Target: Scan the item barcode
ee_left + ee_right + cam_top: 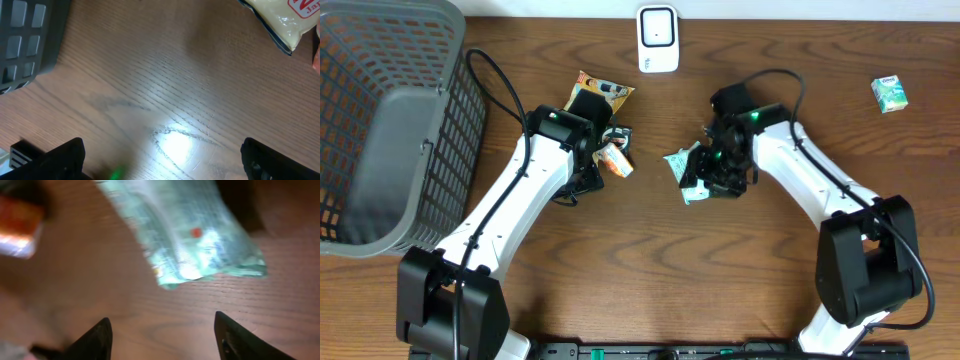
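Grey basket (pixel 460 100) at left | left tool (pixel 162 160) spread wide | right tool (pixel 162 325) parted above green packet (pixel 195 235)

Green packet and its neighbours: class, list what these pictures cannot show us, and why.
green packet: right wrist view, blurred; print and any barcode unreadable.
Same packet, overhead: partly covered by the right arm.
yellow packet: left wrist view, cut off by the top edge.
small green box: overhead, too small to read.
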